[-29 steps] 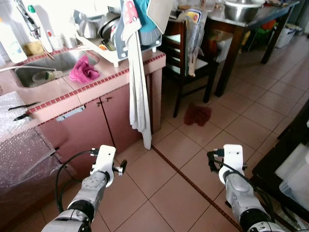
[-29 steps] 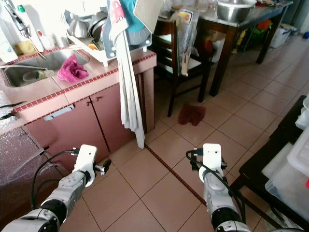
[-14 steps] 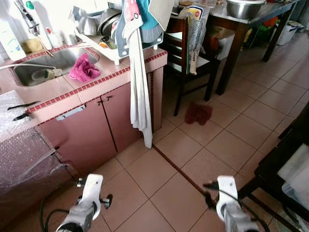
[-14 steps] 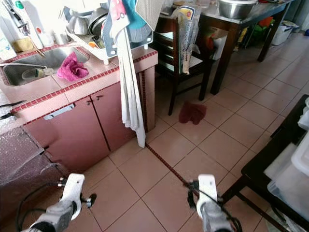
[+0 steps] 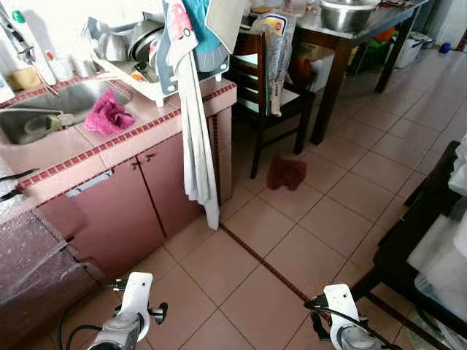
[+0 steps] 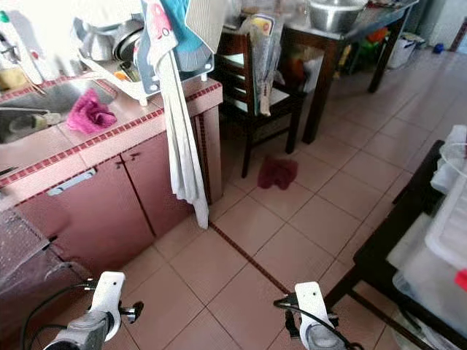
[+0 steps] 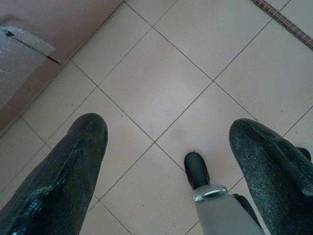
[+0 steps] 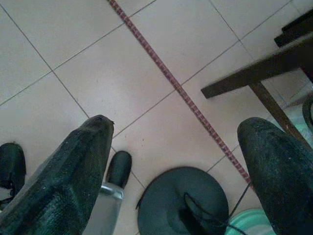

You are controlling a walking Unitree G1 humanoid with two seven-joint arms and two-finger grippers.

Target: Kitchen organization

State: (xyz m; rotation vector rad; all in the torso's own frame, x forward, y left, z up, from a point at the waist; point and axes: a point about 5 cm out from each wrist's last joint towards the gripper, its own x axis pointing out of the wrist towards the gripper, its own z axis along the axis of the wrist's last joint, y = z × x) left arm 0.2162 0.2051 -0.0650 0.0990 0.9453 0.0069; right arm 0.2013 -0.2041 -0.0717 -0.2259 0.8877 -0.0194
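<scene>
- Overhead, the head camera looks down on a pink tiled worktop (image 5: 109, 149) that runs along the robot's left side, above reddish-brown cupboard doors (image 5: 117, 211).
- Sink (image 5: 44, 109): set into the worktop; a crumpled pink cloth (image 5: 107, 117) lies on the tiles just beside its basin.
- Dish rack (image 5: 142, 62): stands at the far end of the worktop and holds metal pots and plates; a long white towel (image 5: 195, 146) hangs from that end down toward the floor, with a blue cloth draped above it.
- Dark wooden chair (image 5: 266, 87): stands past the worktop's end, beside a dark table (image 5: 343, 44) that carries a steel bowl (image 5: 349, 13).
- Dark red rag (image 5: 286, 173): lies on the beige floor tiles near the chair's legs, apart from the worktop.
- Left gripper (image 7: 166, 161): hangs low over the floor tiles close to the cupboard base; its two black fingers (image 7: 73, 166) are spread wide apart with nothing between them.
- Right gripper (image 8: 176, 161): hangs low over the floor above a patterned red tile strip (image 8: 166, 78), near a dark furniture leg (image 8: 254, 73); its fingers (image 8: 73, 171) are likewise spread and empty.
- Clear plastic containers (image 6: 445, 240): rest on a dark low stand at the robot's right.
- Bubble wrap (image 5: 25, 255): covers a surface at the near left, beside the cupboards.
</scene>
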